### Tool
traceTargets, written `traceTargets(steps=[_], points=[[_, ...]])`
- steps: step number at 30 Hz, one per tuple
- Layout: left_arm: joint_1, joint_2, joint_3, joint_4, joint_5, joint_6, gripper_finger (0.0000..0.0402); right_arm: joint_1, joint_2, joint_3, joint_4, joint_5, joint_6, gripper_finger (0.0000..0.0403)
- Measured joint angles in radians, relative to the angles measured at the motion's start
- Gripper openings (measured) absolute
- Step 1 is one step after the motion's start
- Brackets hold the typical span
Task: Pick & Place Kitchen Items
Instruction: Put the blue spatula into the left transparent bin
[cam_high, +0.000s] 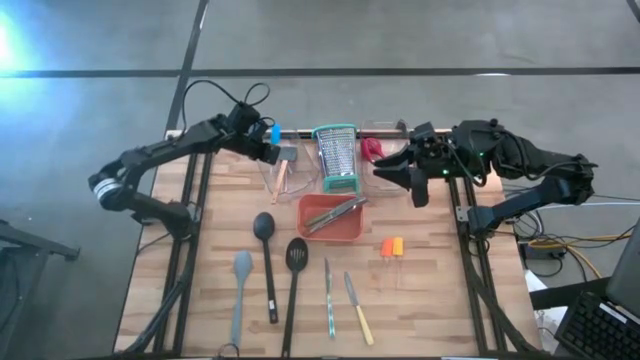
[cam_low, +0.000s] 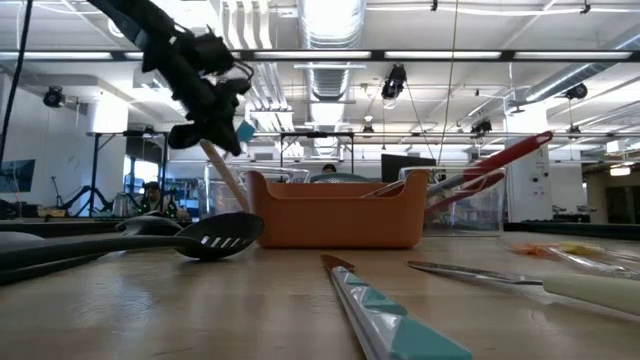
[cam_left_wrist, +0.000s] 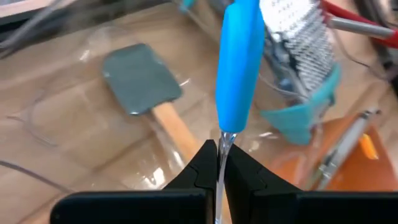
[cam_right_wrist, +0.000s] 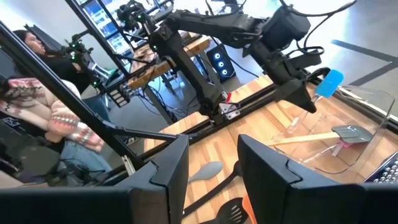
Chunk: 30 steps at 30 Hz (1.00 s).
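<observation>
My left gripper (cam_high: 268, 138) is at the table's far middle, above a clear bin (cam_high: 272, 178), shut on a small blue-headed spatula (cam_left_wrist: 239, 62). In that bin lies a grey spatula with a wooden handle (cam_left_wrist: 138, 78); the handle leans on the bin's wall (cam_low: 225, 172). My right gripper (cam_high: 392, 172) is open and empty beside the steel grater (cam_high: 336, 155), near a red-handled metal tool. A black spoon (cam_high: 265, 232), slotted turner (cam_high: 296, 256), grey spatula (cam_high: 240, 275) and two knives (cam_high: 343, 298) lie on the near table. My left gripper pinches the tool's thin shiny end (cam_left_wrist: 222, 148) between its two fingers, just below the blue head. The tool runs across the fingers, and the head (cam_left_wrist: 241, 56) sticks out to their side. The gripper slants down from the table's left. The tool is lifted clear above the bin.
An orange tray (cam_high: 352, 228) with metal tools stands at the table's middle. Two small orange pieces (cam_high: 391, 246) lie to its right. A second clear bin (cam_high: 382, 130) is at the far right. A person (cam_right_wrist: 37, 118) sits beyond the table's left side.
</observation>
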Motion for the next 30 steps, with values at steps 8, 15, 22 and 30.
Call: traceTargets(steps=[8,15,22,30], points=[[0.050,0.108,0.020,0.006,0.005,0.023,0.0013,0.000,0.002,0.000,0.001,-0.001,0.004,0.0136],[0.048,0.222,0.033,-0.001,0.054,0.002,0.0013,0.000,0.002,0.000,0.001,-0.001,0.003,0.0130],[0.048,0.299,0.089,-0.028,0.055,0.003,0.0014,0.000,0.002,0.000,0.000,-0.001,0.000,0.0123],[0.048,0.364,0.178,-0.091,0.054,0.027,0.0073,0.000,0.002,-0.001,-0.006,-0.002,-0.001,0.0132]])
